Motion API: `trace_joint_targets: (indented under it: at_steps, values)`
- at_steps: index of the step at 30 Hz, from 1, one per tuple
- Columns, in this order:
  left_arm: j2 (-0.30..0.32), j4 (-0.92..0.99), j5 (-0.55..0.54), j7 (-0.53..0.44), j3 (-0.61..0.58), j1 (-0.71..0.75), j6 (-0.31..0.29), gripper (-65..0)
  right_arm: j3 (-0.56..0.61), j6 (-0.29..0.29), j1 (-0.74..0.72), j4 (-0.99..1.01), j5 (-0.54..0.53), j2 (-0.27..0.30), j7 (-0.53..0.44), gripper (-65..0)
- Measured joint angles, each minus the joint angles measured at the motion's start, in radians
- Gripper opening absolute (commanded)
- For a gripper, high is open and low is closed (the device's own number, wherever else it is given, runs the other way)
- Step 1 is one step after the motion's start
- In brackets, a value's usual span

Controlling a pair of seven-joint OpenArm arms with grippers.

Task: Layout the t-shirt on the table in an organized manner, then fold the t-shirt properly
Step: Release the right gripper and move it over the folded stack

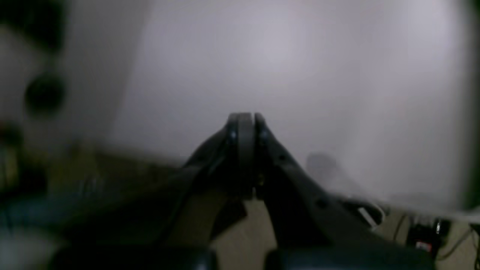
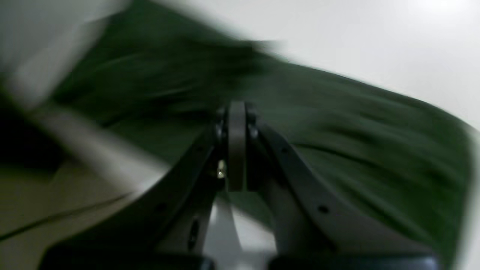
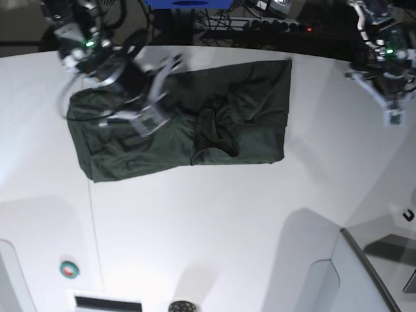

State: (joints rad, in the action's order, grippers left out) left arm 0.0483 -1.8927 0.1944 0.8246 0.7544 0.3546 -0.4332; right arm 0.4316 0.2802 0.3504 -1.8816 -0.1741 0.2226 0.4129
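The dark green t-shirt lies spread out but wrinkled on the white table, with a bunched fold near its middle. My right gripper hovers over the shirt's left half, blurred by motion. In the right wrist view this gripper is shut, with the t-shirt under it and no cloth seen between its fingers. My left gripper hangs over bare table, to the right of the shirt. The left wrist view shows it shut and empty above the table.
Cables and a power strip run behind the table's far edge. A small green round button and a dark round object sit near the front edge. A thin dark seam crosses the tabletop. A grey panel stands at the front right.
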Motion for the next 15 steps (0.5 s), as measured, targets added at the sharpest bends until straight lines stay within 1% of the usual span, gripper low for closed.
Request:
trace_joint_targets:
  at_steps: [1,3,5,6,7,8,11,13,15]
  values:
    - [0.007,0.012,0.01,-0.006,0.055,0.003,0.005,-65.0,0.077,0.005,-0.026,0.004,-0.001,0.003,0.008,-55.7]
    - [0.031,0.047,0.001,-0.01,0.131,0.025,0.003,-65.0,0.212,0.003,-0.097,0.008,-0.002,0.002,0.061,-46.5]
    - [0.043,0.088,0.009,-0.002,0.178,0.041,0.004,-65.0,0.322,0.003,-0.167,0.023,0.001,-0.014,0.107,-41.0]
    - [0.045,0.103,0.008,-0.008,0.195,0.047,0.003,-65.0,0.36,0.003,-0.19,0.037,-0.002,-0.035,0.122,-39.3]
    - [0.045,0.117,0.008,-0.038,0.21,0.053,-0.001,-65.0,0.38,0.003,-0.205,0.057,-0.003,-0.058,0.127,-38.9]
    - [0.042,0.132,0.002,-0.096,0.224,0.056,0.0,-65.0,0.395,0.003,-0.222,0.085,-0.002,-0.084,0.131,-38.1]
    - [0.04,0.162,-0.006,-0.226,0.223,0.105,-0.007,-65.0,0.396,-0.003,-0.277,0.216,0.001,-0.175,0.14,-37.8]
    - [0.032,0.181,-0.001,-0.256,0.228,0.134,-0.008,-65.0,0.396,-0.004,-0.324,0.285,0.0,-0.209,0.138,-37.8]
    - [0.018,0.191,0.011,-0.26,0.236,0.142,-0.001,-65.0,0.391,-0.005,-0.359,0.352,0.005,-0.243,0.135,-37.8]
